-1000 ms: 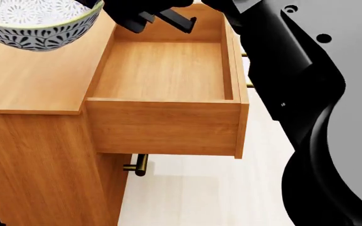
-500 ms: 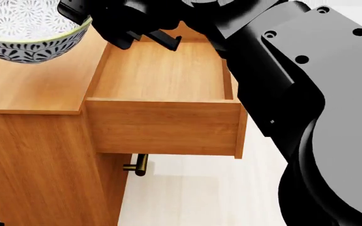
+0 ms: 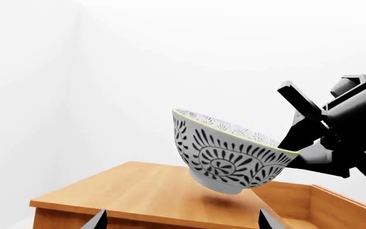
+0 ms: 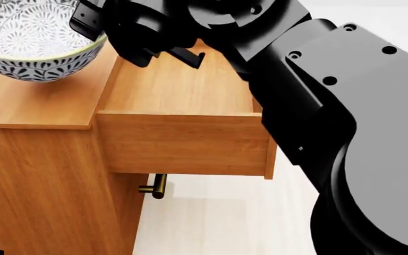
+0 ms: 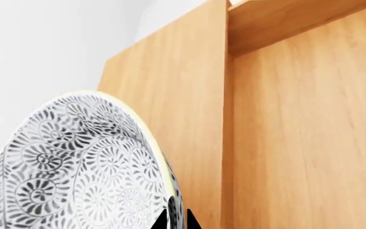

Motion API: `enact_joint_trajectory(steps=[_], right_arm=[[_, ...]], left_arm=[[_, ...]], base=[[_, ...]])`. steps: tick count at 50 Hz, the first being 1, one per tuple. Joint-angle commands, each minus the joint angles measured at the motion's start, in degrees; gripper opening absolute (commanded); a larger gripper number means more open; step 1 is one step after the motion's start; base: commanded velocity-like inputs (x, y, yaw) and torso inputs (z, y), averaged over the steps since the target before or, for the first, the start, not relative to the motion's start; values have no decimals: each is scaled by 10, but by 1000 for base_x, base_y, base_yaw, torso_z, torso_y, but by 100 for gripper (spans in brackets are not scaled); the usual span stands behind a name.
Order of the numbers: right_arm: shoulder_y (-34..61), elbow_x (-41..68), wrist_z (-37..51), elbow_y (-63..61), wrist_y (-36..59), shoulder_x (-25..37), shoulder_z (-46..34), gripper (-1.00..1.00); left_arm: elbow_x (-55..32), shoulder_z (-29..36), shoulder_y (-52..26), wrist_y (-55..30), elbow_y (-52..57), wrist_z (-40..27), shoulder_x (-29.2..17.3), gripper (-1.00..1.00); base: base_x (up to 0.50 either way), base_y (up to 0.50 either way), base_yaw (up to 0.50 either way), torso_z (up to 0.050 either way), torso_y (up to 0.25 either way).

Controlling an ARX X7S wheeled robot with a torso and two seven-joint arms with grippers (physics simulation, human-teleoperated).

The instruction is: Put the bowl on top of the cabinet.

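Note:
The bowl (image 4: 27, 48), white with a dark leaf pattern and a pale green rim, hangs tilted just above the cabinet's flat top (image 4: 41, 101). In the left wrist view the bowl (image 3: 228, 152) casts a shadow on the cabinet (image 3: 138, 191) beneath its foot. My right gripper (image 4: 96, 38) is shut on the bowl's rim; in its own view the right gripper (image 5: 175, 220) pinches the wall of the bowl (image 5: 75, 167). My left gripper (image 3: 183, 222) is open and empty, short of the cabinet's edge, and out of the head view.
The top drawer (image 4: 183, 85) stands pulled out and empty to the right of the cabinet top, its side panel (image 4: 183, 143) facing me. A brass bar handle (image 4: 154, 187) sticks out below. My right arm (image 4: 331, 106) fills the head view's right side. Pale floor (image 4: 218, 223) lies beneath.
My right arm has swung further in over the drawer. The bowl has moved down and a little toward me over the cabinet top.

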Motion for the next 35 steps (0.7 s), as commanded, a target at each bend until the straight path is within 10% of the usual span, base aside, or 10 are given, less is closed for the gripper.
enact_joint_trajectory(steps=[1, 35], right_arm=[[-2, -9, -2, -1, -8, 0, 12, -100], [-14, -19, -1, -4, -8, 0, 12, -100]], left_arm=[[0, 1, 1, 3, 0, -1, -1, 100], [-4, 0, 2, 7, -1, -7, -7, 100]], base=[[0, 0, 0, 0, 0], [0, 0, 0, 0, 0]])
